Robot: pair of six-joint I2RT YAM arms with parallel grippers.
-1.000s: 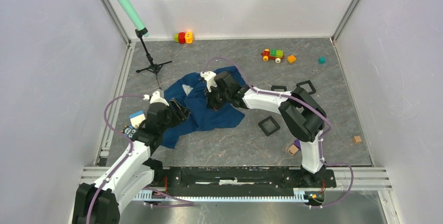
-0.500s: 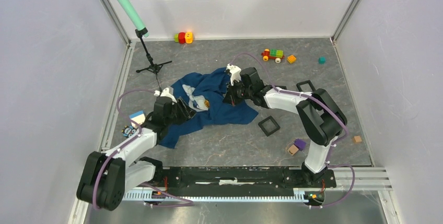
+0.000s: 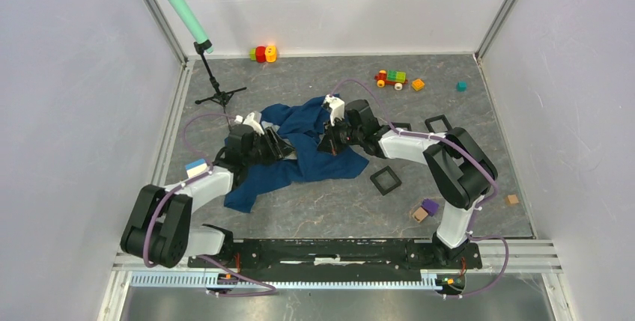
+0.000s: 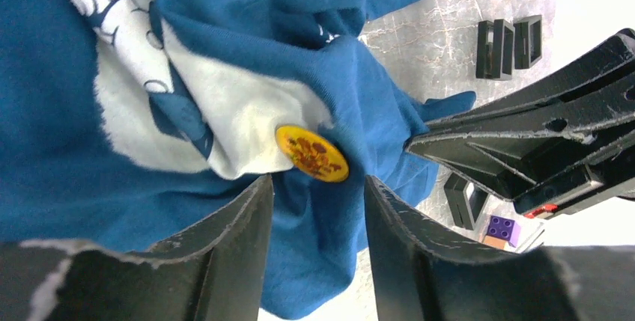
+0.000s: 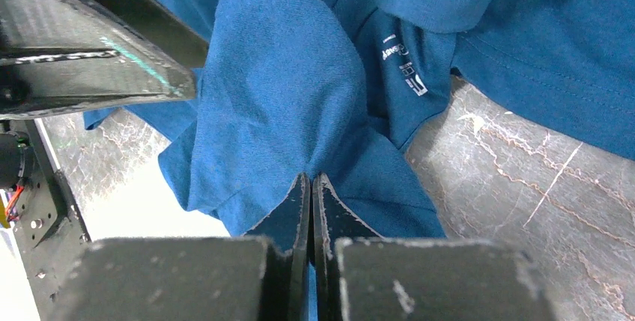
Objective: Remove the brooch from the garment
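The garment [image 3: 303,158], a dark blue T-shirt, lies crumpled mid-table. In the left wrist view its white-and-black print [image 4: 225,111] shows, with the brooch [image 4: 312,153], a round yellow pin with a red-brown pattern, at the print's edge. My left gripper [image 4: 318,180] is open, its fingertips just short of the brooch on either side. In the top view the left gripper [image 3: 275,146] is over the shirt's left part and the brooch is hidden. My right gripper [image 5: 311,179] is shut on a raised fold of the shirt [image 5: 284,96]. It is at the shirt's right side [image 3: 329,141].
A tripod stand [image 3: 219,96] with a green microphone [image 3: 178,3] stands at the back left. Toy blocks [image 3: 262,53], a toy car [image 3: 390,78] and small cubes lie at the back. Black square frames [image 3: 386,180] and a purple block [image 3: 429,206] lie right of the shirt.
My left gripper has moved right and farther onto the shirt, up to the brooch. My right gripper still pinches the shirt fold, having pulled it to the right.
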